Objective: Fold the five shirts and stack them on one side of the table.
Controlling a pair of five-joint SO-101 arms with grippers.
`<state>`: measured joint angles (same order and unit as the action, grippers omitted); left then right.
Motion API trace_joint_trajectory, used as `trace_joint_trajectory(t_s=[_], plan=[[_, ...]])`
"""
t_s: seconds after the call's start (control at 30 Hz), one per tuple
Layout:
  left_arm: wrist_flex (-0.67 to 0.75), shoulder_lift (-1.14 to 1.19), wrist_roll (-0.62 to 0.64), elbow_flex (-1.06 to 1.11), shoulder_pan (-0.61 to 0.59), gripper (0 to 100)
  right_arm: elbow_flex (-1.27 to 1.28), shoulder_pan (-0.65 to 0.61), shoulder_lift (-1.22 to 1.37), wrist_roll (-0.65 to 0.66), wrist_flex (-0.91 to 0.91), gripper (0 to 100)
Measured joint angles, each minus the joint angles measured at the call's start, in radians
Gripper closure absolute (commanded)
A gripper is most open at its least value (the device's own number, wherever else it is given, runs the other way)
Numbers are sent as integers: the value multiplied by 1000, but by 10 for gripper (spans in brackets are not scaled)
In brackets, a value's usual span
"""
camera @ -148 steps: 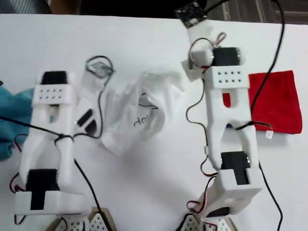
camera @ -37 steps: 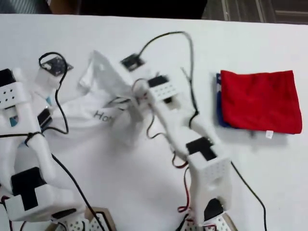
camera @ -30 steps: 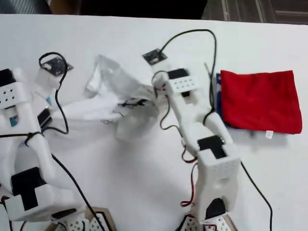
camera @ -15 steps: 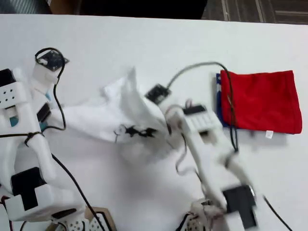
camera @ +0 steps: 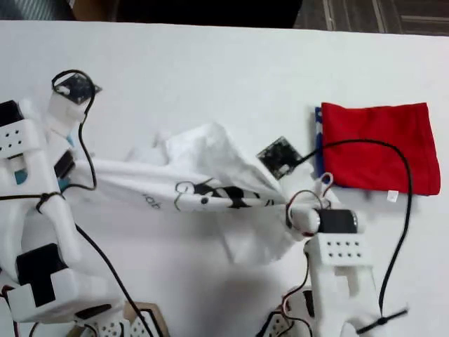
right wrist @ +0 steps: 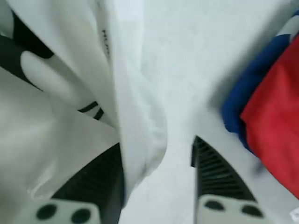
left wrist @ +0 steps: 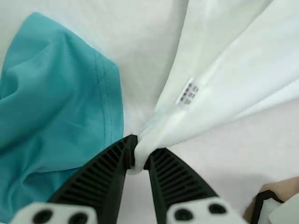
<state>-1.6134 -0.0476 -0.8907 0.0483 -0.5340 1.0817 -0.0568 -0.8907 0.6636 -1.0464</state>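
Left wrist view: left tool clamps white shirt.

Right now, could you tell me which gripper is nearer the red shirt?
Right. The right gripper sits beside the red shirt; the left gripper clamps the white shirt across the table.

White shirt, black print; red shirt
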Motion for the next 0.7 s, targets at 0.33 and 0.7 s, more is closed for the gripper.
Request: trace_joint_trajectory(t_s=[0.33, 0.7], plan=[[112, 0, 0, 189, 0, 975, -379, 17, 92, -209, 37, 754], [155, 0, 0, 229, 0, 975, -1054, 26, 497, -313, -37, 752]])
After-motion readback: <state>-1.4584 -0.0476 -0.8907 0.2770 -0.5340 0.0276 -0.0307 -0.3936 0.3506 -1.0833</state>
